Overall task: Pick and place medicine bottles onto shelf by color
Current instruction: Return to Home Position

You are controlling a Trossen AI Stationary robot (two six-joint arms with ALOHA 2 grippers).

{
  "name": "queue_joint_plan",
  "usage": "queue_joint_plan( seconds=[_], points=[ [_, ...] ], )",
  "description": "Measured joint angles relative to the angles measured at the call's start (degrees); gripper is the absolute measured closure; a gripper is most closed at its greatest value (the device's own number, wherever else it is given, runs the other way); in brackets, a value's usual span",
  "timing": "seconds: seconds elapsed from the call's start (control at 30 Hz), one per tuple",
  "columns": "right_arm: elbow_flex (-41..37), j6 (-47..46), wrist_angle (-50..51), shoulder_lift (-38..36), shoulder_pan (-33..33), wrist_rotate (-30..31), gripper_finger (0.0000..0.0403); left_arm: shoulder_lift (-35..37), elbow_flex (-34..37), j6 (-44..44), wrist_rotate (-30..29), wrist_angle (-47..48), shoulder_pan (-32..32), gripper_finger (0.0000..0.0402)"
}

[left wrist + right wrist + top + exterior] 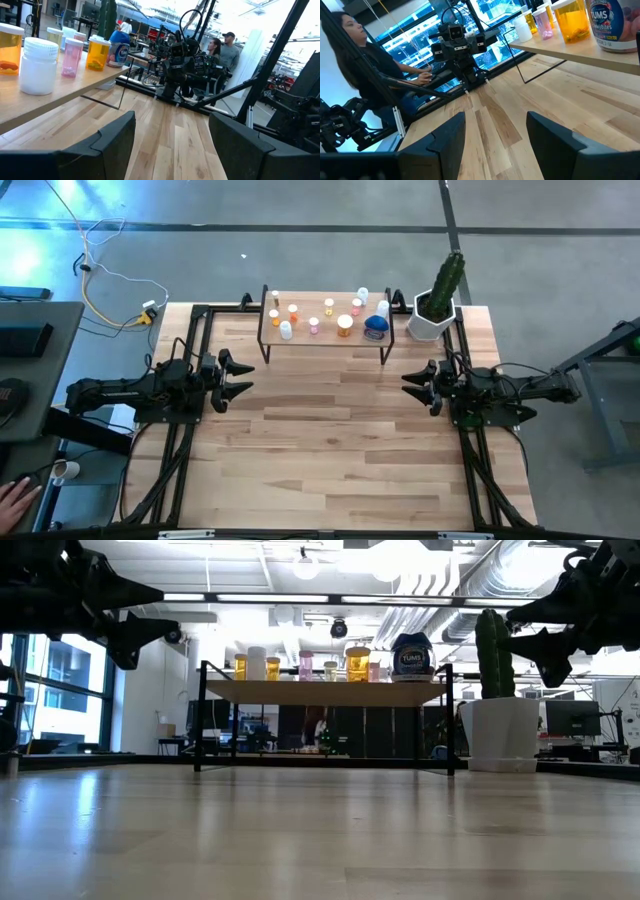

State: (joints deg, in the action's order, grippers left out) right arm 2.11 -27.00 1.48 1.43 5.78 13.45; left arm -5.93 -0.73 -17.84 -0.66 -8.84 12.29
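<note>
The shelf (325, 338), a light-wood board on thin black legs, stands at the table's far middle. On its top stand several medicine bottles: orange ones (345, 325), pink ones (314, 325), white ones (286, 330) and a squat blue jar (376, 328). The low view shows them in a row (358, 662) on the board. My left gripper (240, 377) hovers open at the table's left, level, fingers toward the middle. My right gripper (412, 383) hovers open at the right, facing it. In the wrist views both pairs of fingers, left (172, 122) and right (496, 122), have nothing between them.
A white pot with a green cactus (437, 310) stands right of the shelf at the far right corner. Black frame rails (190, 440) run along both table sides. Bare wood (325, 450) lies between and in front of the arms. A person's hand (15, 500) shows off the table's near left.
</note>
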Motion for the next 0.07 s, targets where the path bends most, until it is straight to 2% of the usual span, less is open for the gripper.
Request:
queue_joint_plan(
  seconds=[0.07],
  points=[
    [0.0,0.0,0.0,0.0,0.0,0.0,0.0201,0.0,0.0,0.0,0.0,0.0,0.0,0.0159]
  ],
)
